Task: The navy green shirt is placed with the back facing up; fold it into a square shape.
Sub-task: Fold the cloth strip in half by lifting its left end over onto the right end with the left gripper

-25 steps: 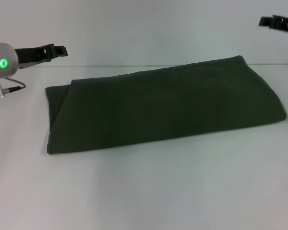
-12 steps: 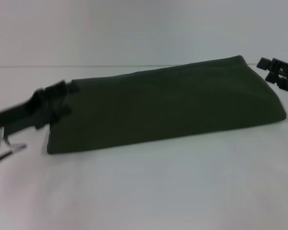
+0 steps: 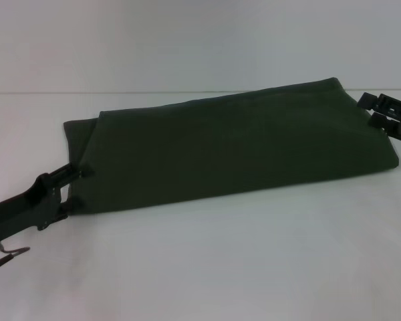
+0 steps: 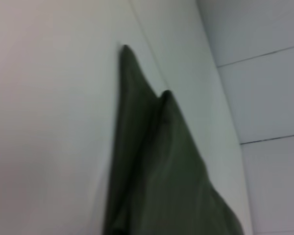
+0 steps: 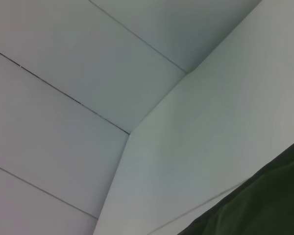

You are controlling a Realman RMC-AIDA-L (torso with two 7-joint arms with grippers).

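A pale, bare table (image 3: 207, 267) runs back to a plain light wall, and the navy green shirt (image 3: 227, 150) lies across the middle of the head view as a long folded band, stretching from centre left to upper right.

Over the last second both arms have come in from the top corners of the frame. The left gripper (image 3: 75, 186) has dropped from the upper left to the lower left end of the band. Its two black fingertips stand apart, both over the shirt's left edge. The right gripper (image 3: 382, 112) has come down from the upper right corner to the right end of the band, beside the far corner. Its fingers are apart. I judge that the lengthwise folds are done and that the arms are placing themselves to take an end and double the band toward a square.

The left wrist view shows what the head view does not: the shirt (image 4: 161, 176) near its end parts into two stacked layers with separate pointed corners. The right wrist view shows only a corner of fabric (image 5: 264, 205) against table and wall panels.
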